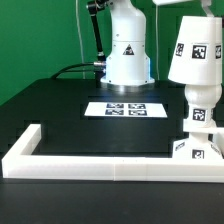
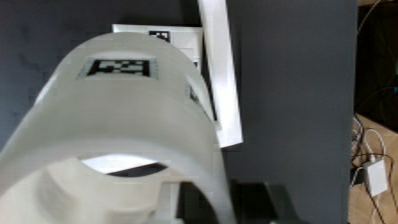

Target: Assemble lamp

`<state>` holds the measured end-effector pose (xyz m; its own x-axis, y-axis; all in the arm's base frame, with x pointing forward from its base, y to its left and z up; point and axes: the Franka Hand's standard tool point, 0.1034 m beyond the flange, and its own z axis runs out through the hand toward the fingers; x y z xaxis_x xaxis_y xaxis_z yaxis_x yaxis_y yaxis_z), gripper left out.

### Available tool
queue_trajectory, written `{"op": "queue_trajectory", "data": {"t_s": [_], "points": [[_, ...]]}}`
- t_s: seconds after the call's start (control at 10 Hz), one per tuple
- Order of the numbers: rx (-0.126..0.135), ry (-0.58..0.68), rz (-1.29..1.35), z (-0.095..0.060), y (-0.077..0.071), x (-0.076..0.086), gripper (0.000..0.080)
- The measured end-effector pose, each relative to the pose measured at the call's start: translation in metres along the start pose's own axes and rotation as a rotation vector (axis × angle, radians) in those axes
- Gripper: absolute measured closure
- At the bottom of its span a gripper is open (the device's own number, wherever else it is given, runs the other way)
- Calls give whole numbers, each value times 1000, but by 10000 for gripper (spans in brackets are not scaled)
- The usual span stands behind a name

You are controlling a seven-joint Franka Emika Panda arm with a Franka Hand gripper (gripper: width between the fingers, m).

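Claw: you see only dark finger parts of the gripper (image 2: pixel 217 203) at the edge of the wrist view, beside the wall of the shade (image 2: pixel 116 130). It is nearly closed and holds the shade.
Shade: in the exterior view the shade (image 1: pixel 195 50) is high at the exterior view's right, upright, with 1 tag facing the camera. I judge it is carried by the arm, because nothing else seems to support it.
Bulb: the bulb (image 1: pixel 201 103) stands directly under the shade; its round head is touching or almost touching the shade's lower edge.
Base: the base (image 1: pixel 197 146) is against the white border rail (image 1: pixel 90 160), and the bulb stands on it.
Marker board: the marker board (image 1: pixel 127 108) lies flat on the black table (image 1: pixel 60 115), well apart from the lamp.
Progress: I judge 2 parts are joined, base and bulb. Left for you is 1 step, to lower the shade over the bulb and release it.
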<state>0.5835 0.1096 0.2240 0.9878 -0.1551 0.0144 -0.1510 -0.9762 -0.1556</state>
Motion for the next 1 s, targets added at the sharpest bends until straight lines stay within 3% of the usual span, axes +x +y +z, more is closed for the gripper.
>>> {"op": "queue_trajectory", "data": {"t_s": [0.3, 1.0], "points": [[-1, 7, 8, 4, -5, -1, 755], [-19, 21, 6, 50, -8, 1, 755]]}}
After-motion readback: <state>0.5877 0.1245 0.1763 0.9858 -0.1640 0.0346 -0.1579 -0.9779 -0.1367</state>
